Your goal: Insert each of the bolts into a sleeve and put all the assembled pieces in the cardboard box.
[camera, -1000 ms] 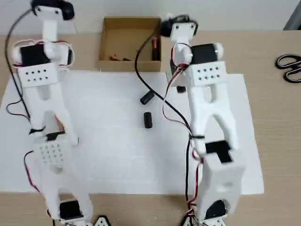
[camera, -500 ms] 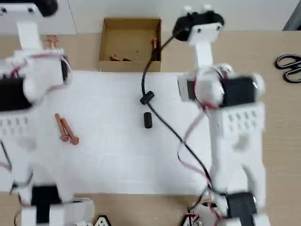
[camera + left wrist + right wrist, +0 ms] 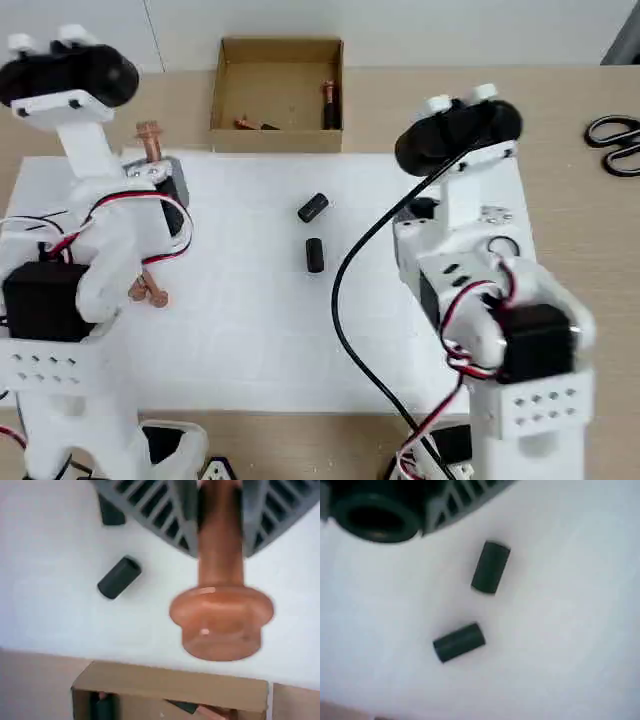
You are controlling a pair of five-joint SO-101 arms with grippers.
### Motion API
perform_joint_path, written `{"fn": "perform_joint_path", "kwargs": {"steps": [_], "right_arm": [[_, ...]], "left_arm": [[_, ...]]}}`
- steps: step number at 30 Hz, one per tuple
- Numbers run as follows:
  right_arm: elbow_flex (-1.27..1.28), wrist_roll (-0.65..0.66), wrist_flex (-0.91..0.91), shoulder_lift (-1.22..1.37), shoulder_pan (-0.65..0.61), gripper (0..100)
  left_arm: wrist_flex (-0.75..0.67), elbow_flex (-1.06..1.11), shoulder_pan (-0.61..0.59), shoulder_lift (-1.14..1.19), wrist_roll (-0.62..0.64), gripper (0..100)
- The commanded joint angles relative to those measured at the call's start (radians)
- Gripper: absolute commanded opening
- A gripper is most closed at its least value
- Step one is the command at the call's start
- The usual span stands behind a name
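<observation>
The cardboard box [image 3: 216, 96] stands at the far edge of the tabletop [image 3: 585, 250], touching the far edge of a white mat [image 3: 250, 340]. Inside it, against the wall on the right arm's side, lies an assembled piece [image 3: 328, 104], a dark sleeve with a copper bolt in it. More copper and dark parts [image 3: 250, 123] lie along the box's near wall, too small to tell apart.

The left gripper [image 3: 220, 515] is closed on a copper bolt [image 3: 220, 615]. It clamps the shaft, and the flanged head sticks out past the jaws towards the box. In the high view this bolt [image 3: 150, 140] is off the box's left corner, just above the mat's far edge.

The right gripper [image 3: 435, 507] is clamped on a black sleeve [image 3: 375, 517], whose open bore faces the wrist camera. The right arm is over the mat, nearer than the box and to its right.

Two loose sleeves lie on the mat in front of the box. One [image 3: 313, 208] is closer to it and lies at a slant. The other [image 3: 315, 255] is just nearer the robot than that one and points towards the box. The two are near each other but apart.

Loose bolts [image 3: 150, 292] lie on the mat well away from the box on the left arm's side, partly hidden by that arm. Scissors [image 3: 615, 140] lie on the bare tabletop far to the right of the box.
</observation>
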Motion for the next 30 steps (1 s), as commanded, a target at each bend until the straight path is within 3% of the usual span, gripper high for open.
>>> {"fn": "perform_joint_path", "kwargs": {"steps": [1,5,13,22,30], "right_arm": [[0.21,0.003,-0.226,-0.102,-0.007,0.5],[0.47,0.003,-0.371,-0.211,-0.07,0.5],[0.812,0.003,-0.674,-0.441,-0.153,0.6],[1.221,0.003,-0.822,-0.823,-0.203,0.4],[1.341,-0.04,-0.819,-0.963,-0.216,0.4]], "left_arm": [[-0.041,0.008,0.026,-0.031,0.064,1],[-0.055,0.064,0.126,-0.032,0.072,1],[-0.25,0.252,0.265,-0.035,0.103,1],[-0.305,0.3,0.33,-0.038,0.118,1],[-0.284,0.312,0.442,-0.038,0.114,1]]}}
